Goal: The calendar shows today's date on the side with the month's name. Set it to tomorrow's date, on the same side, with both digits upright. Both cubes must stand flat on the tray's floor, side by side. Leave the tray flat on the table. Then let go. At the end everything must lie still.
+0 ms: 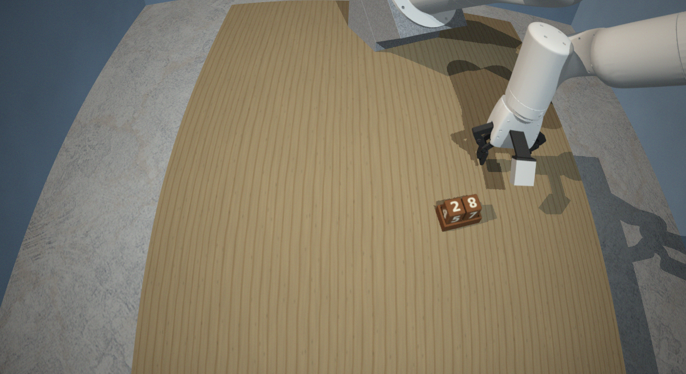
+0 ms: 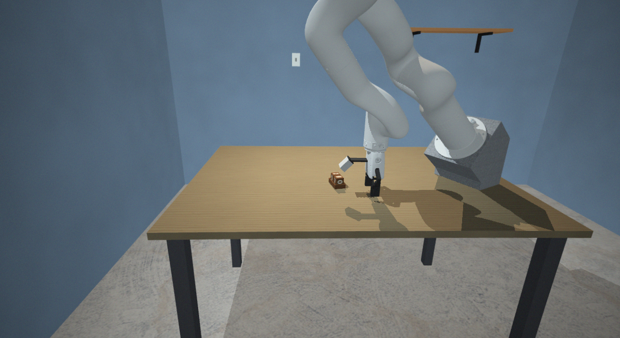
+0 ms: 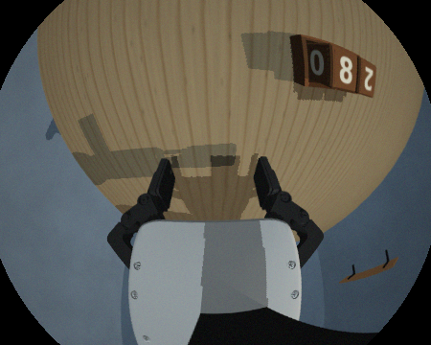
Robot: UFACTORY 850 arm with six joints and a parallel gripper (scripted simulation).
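The brown calendar tray (image 1: pixel 448 226) (image 2: pixel 337 185) lies flat on the wooden table, right of the middle. Two brown cubes stand in it side by side. The left cube (image 1: pixel 454 207) (image 3: pixel 367 79) has 2 on top and 5 on its front. The right cube (image 1: pixel 471 202) (image 3: pixel 346 72) has 8 on top and 7 on its front; its end face shows 0 in the wrist view. I cannot read the month's name. My gripper (image 1: pixel 506 154) (image 2: pixel 373 188) (image 3: pixel 214 167) is open and empty. It points down, close to the table top, behind and to the right of the tray.
The arm's grey base block (image 1: pixel 374 21) (image 2: pixel 472 162) stands at the table's far edge, a little right of the middle. The white wrist camera box (image 1: pixel 522 171) (image 2: pixel 346 163) sticks out from the gripper toward the tray. The table's right edge (image 1: pixel 594 213) is near the gripper.
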